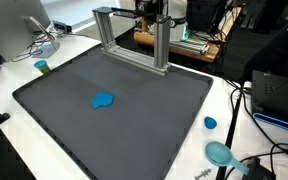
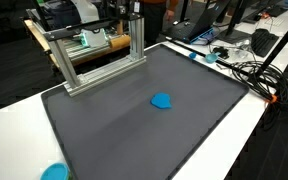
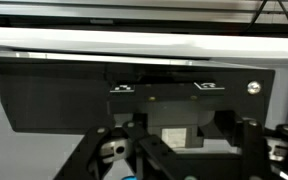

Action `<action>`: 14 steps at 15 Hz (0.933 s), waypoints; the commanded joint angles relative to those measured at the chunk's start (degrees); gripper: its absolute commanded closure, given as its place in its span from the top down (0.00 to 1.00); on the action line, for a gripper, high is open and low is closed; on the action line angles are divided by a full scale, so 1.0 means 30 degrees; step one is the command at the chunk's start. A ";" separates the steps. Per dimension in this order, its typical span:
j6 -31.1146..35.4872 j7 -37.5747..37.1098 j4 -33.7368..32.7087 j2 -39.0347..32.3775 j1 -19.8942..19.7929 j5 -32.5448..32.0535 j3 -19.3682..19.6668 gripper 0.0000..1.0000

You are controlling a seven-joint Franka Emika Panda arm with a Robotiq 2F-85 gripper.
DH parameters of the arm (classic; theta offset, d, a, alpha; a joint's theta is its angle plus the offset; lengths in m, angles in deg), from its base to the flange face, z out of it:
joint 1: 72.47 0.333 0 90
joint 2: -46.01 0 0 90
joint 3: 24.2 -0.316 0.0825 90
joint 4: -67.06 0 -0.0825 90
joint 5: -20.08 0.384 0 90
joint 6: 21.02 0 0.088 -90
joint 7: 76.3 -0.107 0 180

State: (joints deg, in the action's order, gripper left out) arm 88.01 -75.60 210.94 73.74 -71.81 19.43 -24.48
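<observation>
The claw (image 3: 184, 152) stands partly open in the wrist view, with nothing between its jaws. It hangs up by the aluminium frame (image 1: 134, 42), at the back edge of the dark mat (image 1: 169, 125). The blue piece (image 1: 103, 100) lies flat near the middle of the mat, well apart from the claw and below it. It looks roundish, without a clear long axis.

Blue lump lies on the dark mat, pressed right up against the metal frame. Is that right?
Not quite. The blue lump does lie on the dark mat, but it is not against the metal frame: it sits well apart from it, near the mat's middle, as shown in both exterior views.
</observation>
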 commanded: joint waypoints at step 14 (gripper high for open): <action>-0.1497 0.4423 0.0040 0.1720 0.0446 -0.0141 0.0925 1.00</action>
State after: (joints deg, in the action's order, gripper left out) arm 85.35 -64.97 211.55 77.34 -71.18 19.06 -22.93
